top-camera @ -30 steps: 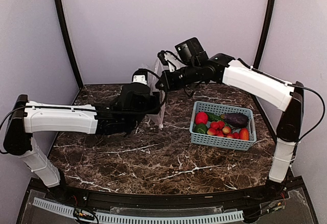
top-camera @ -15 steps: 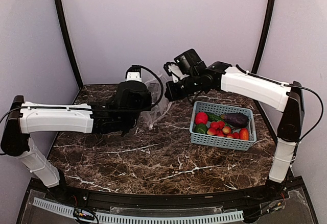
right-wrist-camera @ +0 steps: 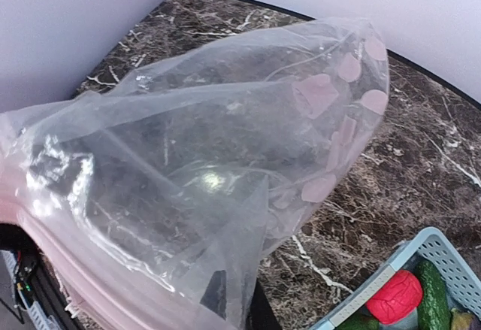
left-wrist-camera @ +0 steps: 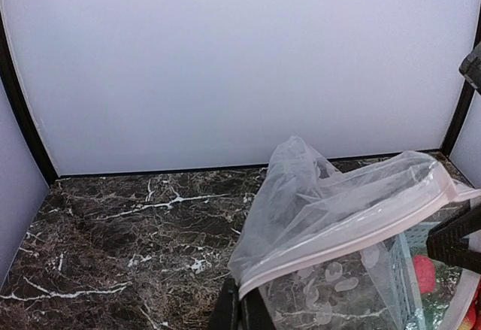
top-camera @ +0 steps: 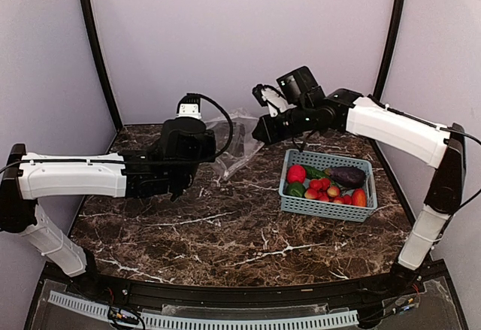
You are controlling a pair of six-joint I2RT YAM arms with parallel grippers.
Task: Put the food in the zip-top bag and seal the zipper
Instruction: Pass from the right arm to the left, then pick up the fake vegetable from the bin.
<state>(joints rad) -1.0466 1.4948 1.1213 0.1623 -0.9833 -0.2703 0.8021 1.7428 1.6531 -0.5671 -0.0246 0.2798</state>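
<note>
The clear zip-top bag point(top-camera: 234, 140) hangs between both grippers above the marble table. My left gripper point(left-wrist-camera: 242, 305) is shut on one end of the pinkish zipper point(left-wrist-camera: 353, 240), at the bag's lower left corner in the left wrist view. My right gripper point(right-wrist-camera: 239, 301) is opening its dark fingers beside the bag film, and the bag point(right-wrist-camera: 210, 157) fills most of that view. In the top view the left gripper point(top-camera: 214, 155) and right gripper point(top-camera: 260, 132) stand at opposite ends of the bag. The food lies in the blue basket: a red piece point(top-camera: 296, 173), eggplant point(top-camera: 347, 176), strawberries point(top-camera: 322, 186).
The light-blue slotted basket point(top-camera: 328, 155) sits right of centre, just below and right of the right gripper, and its corner point(right-wrist-camera: 421, 253) shows in the right wrist view. Grey walls with black posts close in the back and sides.
The left gripper has closed on the bag's zipper corner and drawn left. The right gripper has moved right, so the bag now spreads wider between the two.
</note>
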